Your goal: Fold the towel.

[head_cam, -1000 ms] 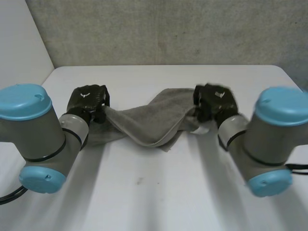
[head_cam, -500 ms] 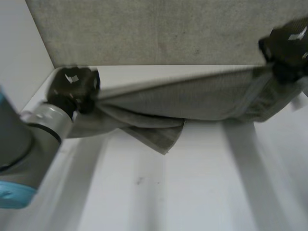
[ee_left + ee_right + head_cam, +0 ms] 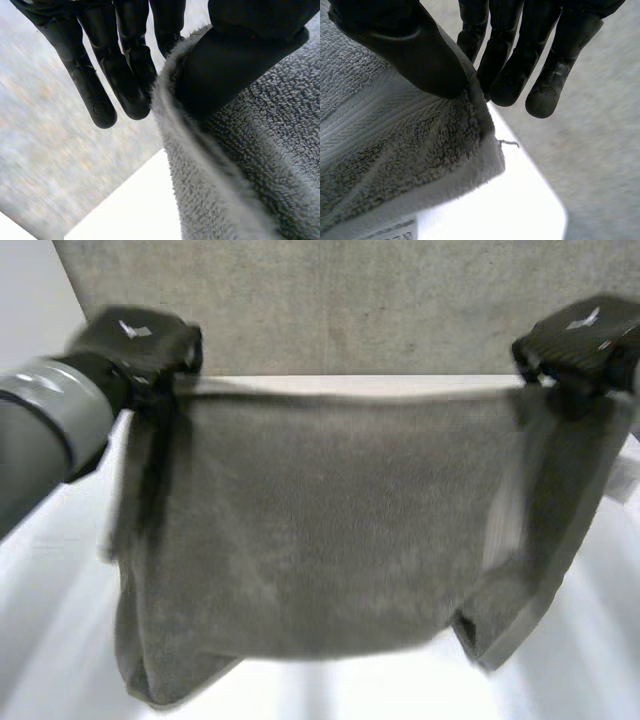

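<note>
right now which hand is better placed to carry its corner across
Right, probably: the right hand pinches the towel at its very corner; the left hand pinches along an edge.

White table (image 3: pixel 40 640) beneath the hanging towel (image 3: pixel 320 530), far edge meeting a speckled grey wall (image 3: pixel 350 300).

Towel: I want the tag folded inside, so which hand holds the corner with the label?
The right hand: a white printed label shows by its towel corner; the left hand's corner is plain terry.

The towel (image 3: pixel 330 530) hangs blurred, hiding much of the table (image 3: pixel 340 695) behind it.
</note>
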You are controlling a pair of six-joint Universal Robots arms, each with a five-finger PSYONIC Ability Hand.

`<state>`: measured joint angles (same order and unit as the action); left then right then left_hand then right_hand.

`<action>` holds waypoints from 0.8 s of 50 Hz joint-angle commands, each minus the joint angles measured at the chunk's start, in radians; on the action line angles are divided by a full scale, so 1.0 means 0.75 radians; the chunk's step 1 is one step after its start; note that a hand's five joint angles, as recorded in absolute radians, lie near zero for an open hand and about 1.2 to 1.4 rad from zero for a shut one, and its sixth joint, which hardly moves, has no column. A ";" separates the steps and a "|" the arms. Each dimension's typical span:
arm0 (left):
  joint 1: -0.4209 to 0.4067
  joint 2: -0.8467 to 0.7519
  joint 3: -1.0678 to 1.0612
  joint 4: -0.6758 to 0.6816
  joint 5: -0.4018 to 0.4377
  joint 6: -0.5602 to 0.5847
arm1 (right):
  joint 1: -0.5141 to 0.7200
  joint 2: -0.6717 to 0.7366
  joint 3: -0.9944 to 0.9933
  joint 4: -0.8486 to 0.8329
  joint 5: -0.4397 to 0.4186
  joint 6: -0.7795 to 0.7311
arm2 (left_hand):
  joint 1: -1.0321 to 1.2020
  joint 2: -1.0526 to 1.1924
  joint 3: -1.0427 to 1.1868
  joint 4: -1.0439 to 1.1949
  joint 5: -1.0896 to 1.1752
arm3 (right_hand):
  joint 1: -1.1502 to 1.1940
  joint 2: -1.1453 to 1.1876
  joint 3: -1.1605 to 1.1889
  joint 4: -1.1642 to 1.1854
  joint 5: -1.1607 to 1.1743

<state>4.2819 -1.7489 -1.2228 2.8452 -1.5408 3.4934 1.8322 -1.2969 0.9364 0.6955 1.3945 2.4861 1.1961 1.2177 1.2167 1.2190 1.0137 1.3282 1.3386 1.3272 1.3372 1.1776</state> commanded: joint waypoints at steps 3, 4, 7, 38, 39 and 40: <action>0.036 -0.401 0.411 0.019 -0.009 0.081 | 0.091 0.377 -0.412 -0.183 0.035 0.060 | 0.267 0.238 0.239 0.236 0.277 | 0.091 0.077 0.092 0.079 0.059; 0.036 -0.447 0.539 0.029 -0.009 0.085 | 0.099 0.422 -0.536 -0.264 0.055 0.094 | 0.267 0.238 0.239 0.236 0.277 | 0.091 0.077 0.092 0.079 0.059; 0.036 -0.503 0.795 0.102 -0.013 0.083 | 0.108 0.465 -0.730 -0.478 0.106 0.172 | 0.267 0.238 0.239 0.236 0.277 | 0.091 0.077 0.092 0.079 0.059; 0.052 -0.215 -0.482 0.712 -0.056 0.053 | 0.099 0.236 0.531 -0.743 -0.059 0.105 | 0.267 0.238 0.239 0.236 0.277 | 0.091 0.077 0.092 0.079 0.059; 0.052 -0.263 -0.535 0.779 -0.056 0.057 | 0.101 0.258 0.598 -0.786 -0.061 0.083 | 0.267 0.238 0.239 0.236 0.277 | 0.091 0.077 0.092 0.079 0.059; 0.052 -0.264 -0.536 0.780 -0.056 0.057 | 0.105 0.285 0.655 -0.823 -0.057 0.068 | 0.267 0.238 0.239 0.236 0.277 | 0.091 0.077 0.092 0.079 0.059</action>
<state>4.3208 -1.8778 -1.4841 3.2741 -1.6062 3.5281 1.9032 -1.1346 1.2270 0.2060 1.3433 2.6106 1.1955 1.2183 1.2174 1.2194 1.0137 1.3305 1.3386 1.3272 1.3372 1.1778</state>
